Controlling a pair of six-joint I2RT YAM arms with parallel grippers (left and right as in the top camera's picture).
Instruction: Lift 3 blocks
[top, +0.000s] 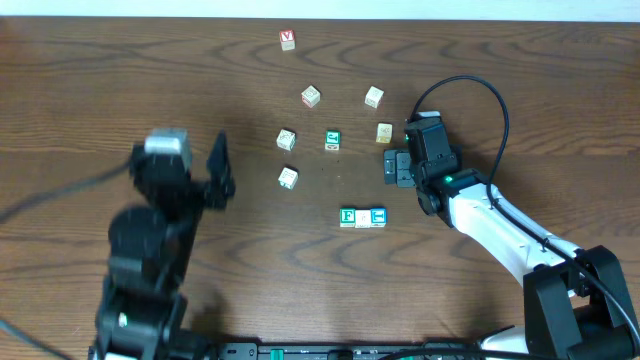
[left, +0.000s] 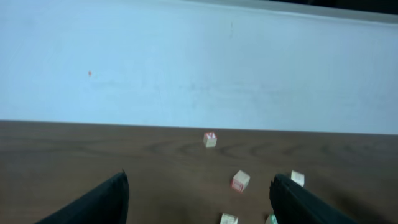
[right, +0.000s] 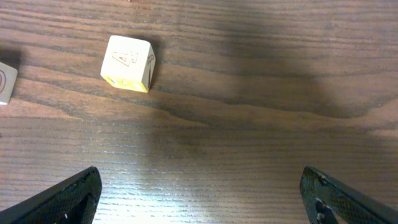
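3 wooden cube blocks (top: 362, 217) in a row on grainy table (top: 100, 80); L gripper (left: 199, 190), R gripper (right: 199, 186) spread wide, empty

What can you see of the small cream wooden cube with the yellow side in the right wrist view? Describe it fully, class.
The small cream wooden cube has a pale top face with an outlined number 4 and a yellow side facing the camera. It sits flat on the dark wooden table, turned slightly askew. Nothing touches it; it lies ahead of the open right gripper, well clear of it.
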